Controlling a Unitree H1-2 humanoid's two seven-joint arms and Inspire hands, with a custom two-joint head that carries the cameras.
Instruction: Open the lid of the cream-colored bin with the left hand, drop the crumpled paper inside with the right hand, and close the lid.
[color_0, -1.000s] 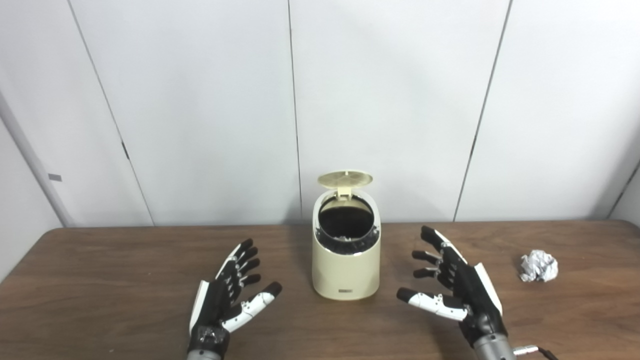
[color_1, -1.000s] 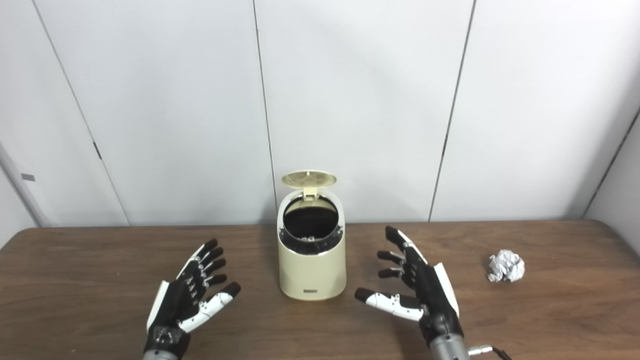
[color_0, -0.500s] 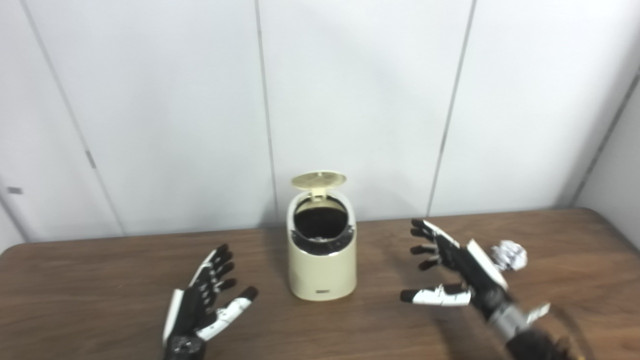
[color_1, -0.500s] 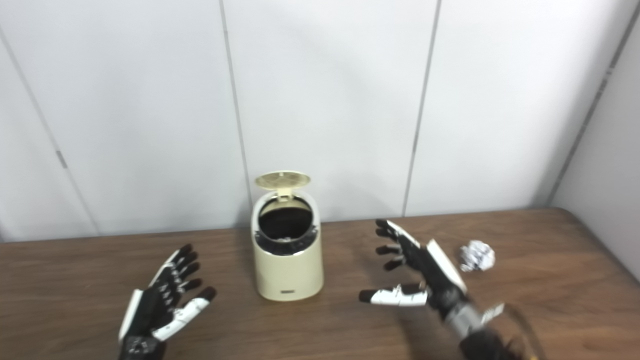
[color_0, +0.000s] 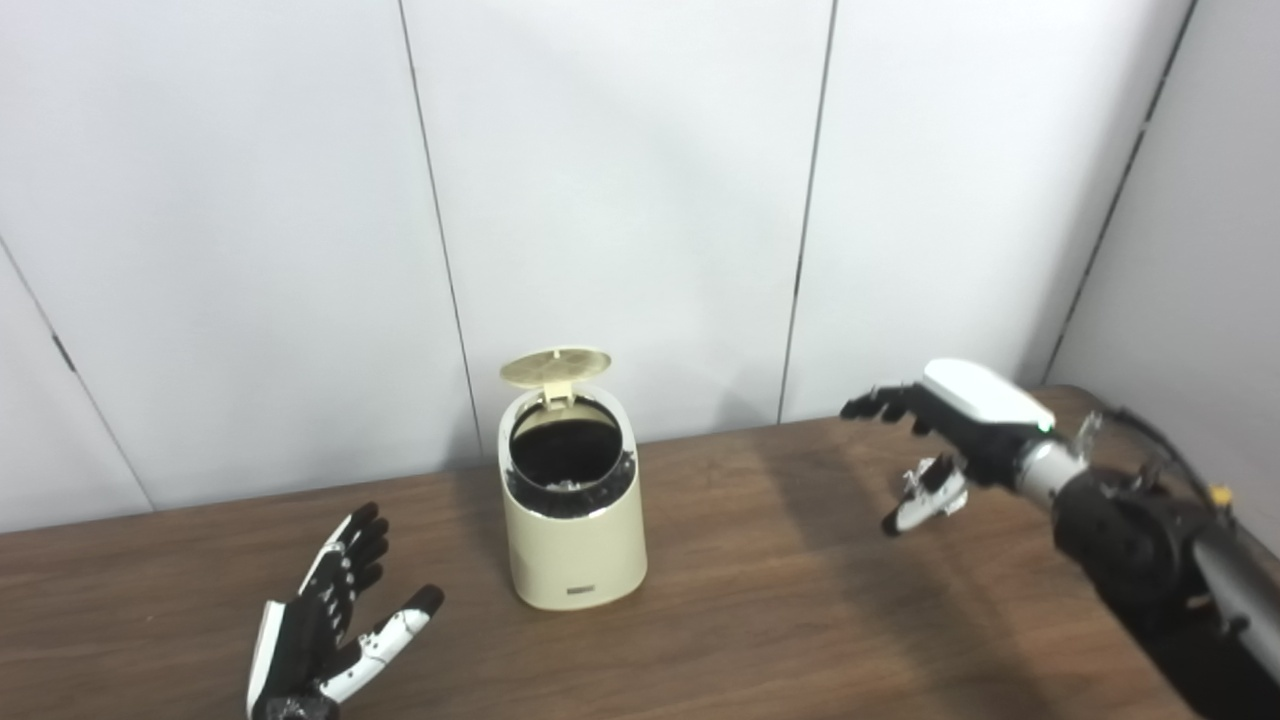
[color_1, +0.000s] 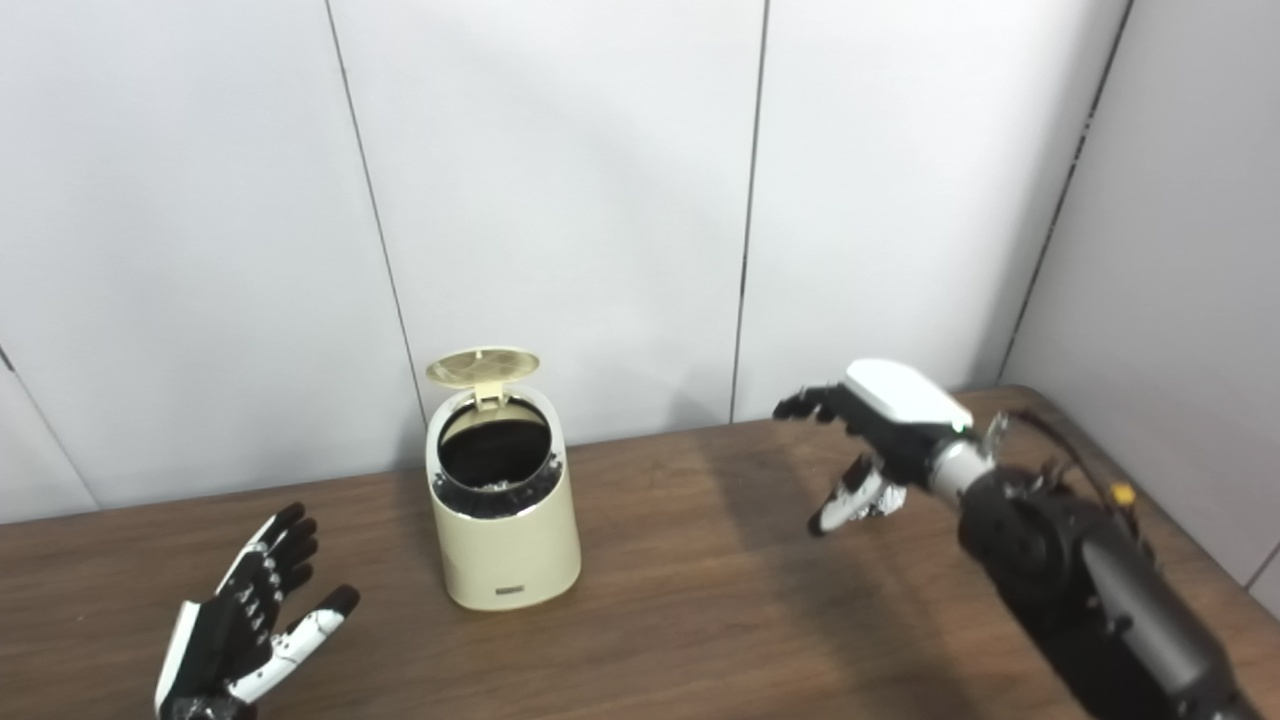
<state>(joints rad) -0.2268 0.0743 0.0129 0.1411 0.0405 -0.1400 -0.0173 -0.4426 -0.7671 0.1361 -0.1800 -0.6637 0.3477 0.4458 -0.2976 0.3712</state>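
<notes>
The cream-colored bin (color_0: 572, 540) stands on the brown table (color_0: 780, 600) with its round lid (color_0: 555, 365) tipped up at the back, so the dark inside shows. My left hand (color_0: 325, 630) is held open above the table to the left of the bin. Far to the right, my right hand (color_0: 950, 430) hovers half open above the table, fingers close together and pointing left, thumb hanging down. The crumpled paper (color_1: 886, 503) is mostly hidden behind that thumb. Only a small white scrap of it shows.
White wall panels run close behind the bin. A grey side wall (color_0: 1180, 250) closes in at the table's right end, just past my right arm. A thin cable (color_0: 1150, 440) runs along that arm.
The camera has swung right, so the whole picture has shifted left. My right hand has travelled right, over the crumpled paper. The left hand and the bin have stayed put.
</notes>
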